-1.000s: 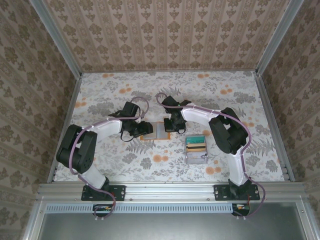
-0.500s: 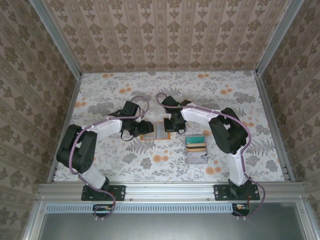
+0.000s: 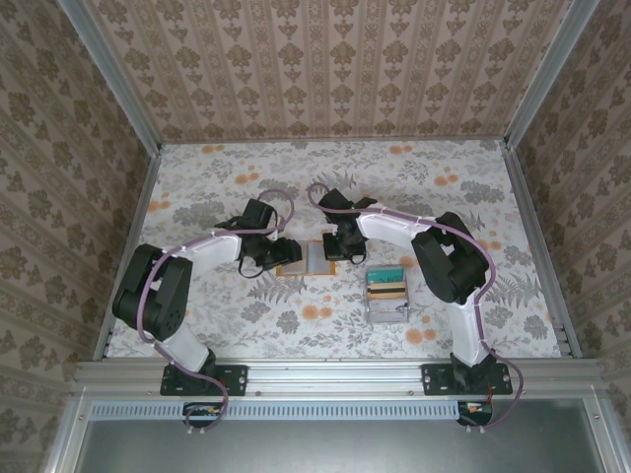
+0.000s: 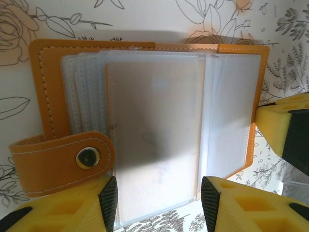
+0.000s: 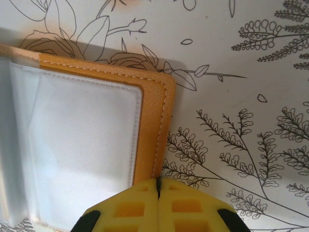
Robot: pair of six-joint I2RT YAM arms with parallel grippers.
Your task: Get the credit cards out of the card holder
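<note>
Check the left gripper (image 3: 279,253): it now sits just where it did one second ago, and its wrist is in the same place too. The cable loop (image 3: 276,197) above it is unchanged as well.

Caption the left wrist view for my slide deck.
Open orange card holder on floral table, left pincer open over its frosted sleeve.
</note>
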